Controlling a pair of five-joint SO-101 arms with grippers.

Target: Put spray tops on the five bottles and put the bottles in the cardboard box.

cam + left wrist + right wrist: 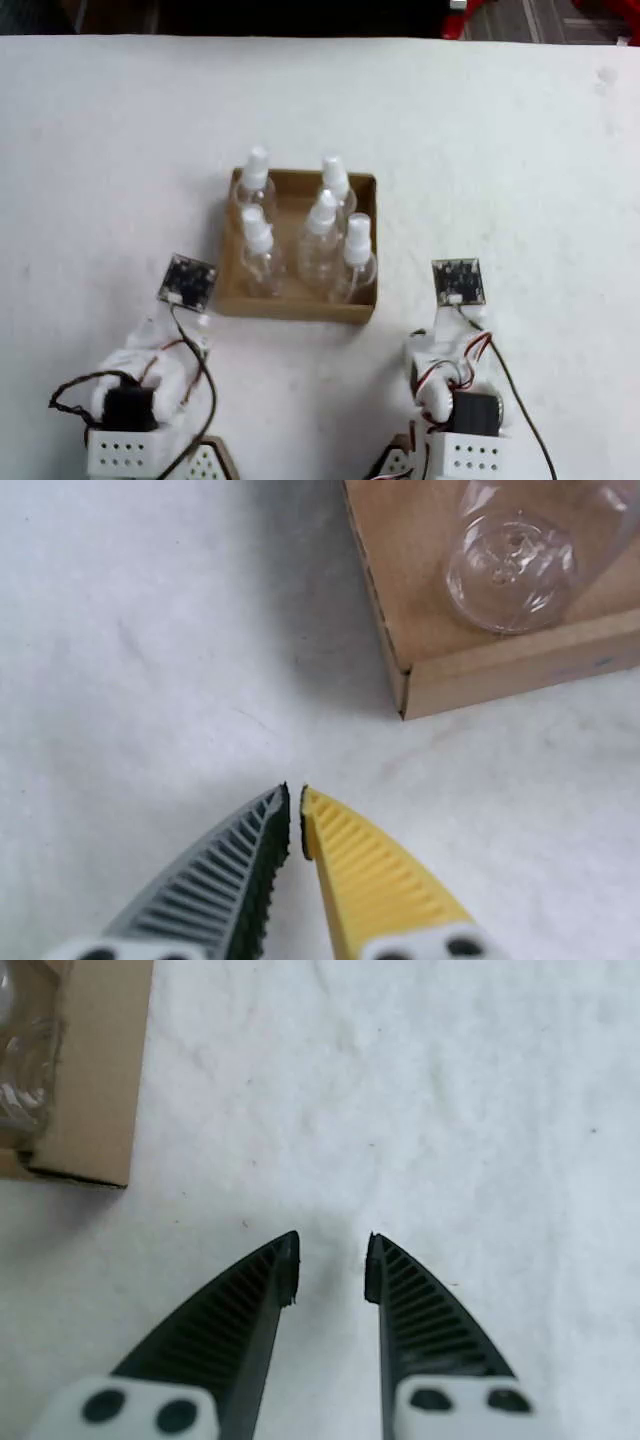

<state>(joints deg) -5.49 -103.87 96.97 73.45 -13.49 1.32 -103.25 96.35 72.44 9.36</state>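
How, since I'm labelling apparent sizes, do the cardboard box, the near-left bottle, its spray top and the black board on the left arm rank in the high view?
1. cardboard box
2. near-left bottle
3. black board on the left arm, close to the bottle, so unsure
4. spray top

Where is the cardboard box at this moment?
In the high view, the cardboard box sits near the middle of the table, holding the five bottles. One corner lies close to the left claw.
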